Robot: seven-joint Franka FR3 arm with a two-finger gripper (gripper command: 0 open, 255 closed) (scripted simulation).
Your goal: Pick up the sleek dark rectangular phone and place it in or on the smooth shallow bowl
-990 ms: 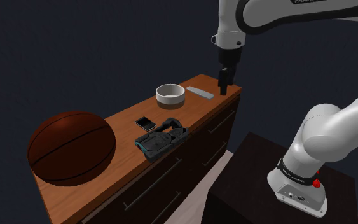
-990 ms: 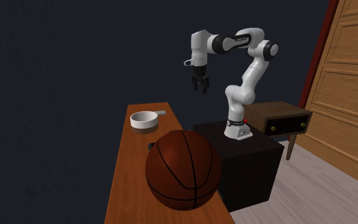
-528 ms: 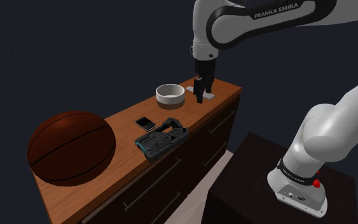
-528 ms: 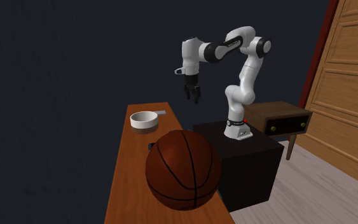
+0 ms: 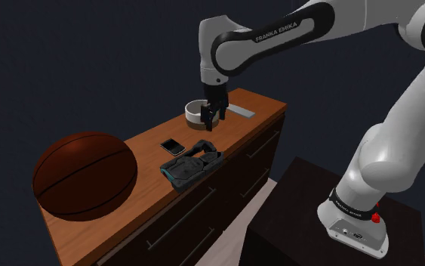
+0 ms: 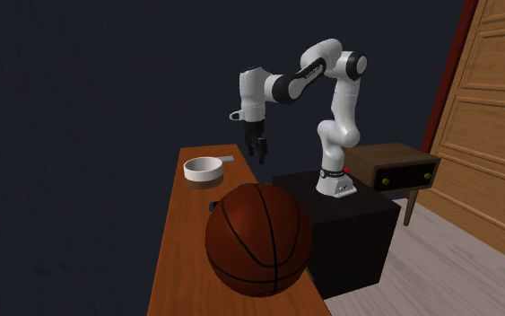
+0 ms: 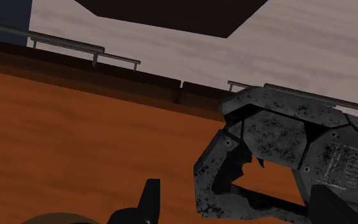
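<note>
The phone [image 5: 172,145] lies flat on the dresser [image 5: 144,138], not yet grasped, so the step in hand looks like the approach. The hand [image 5: 212,119] hangs above the wood with its two fingers spread and nothing between them, just in front of the white bowl [image 5: 193,115] on the bowl's right in the shoulder view. From there the phone is to the shoulder view's left and nearer that camera, apart from the hand. A dark grey gadget [image 5: 192,166] sits just beside the phone on its near right, and a basketball [image 5: 86,175] stands farther left. A flat grey slab [image 5: 238,111] lies right of the bowl. Next, I judge, the hand must cross over to the phone, line its fingers across the narrow sides and sink almost to the wood, while keeping clear of the gadget.
</note>
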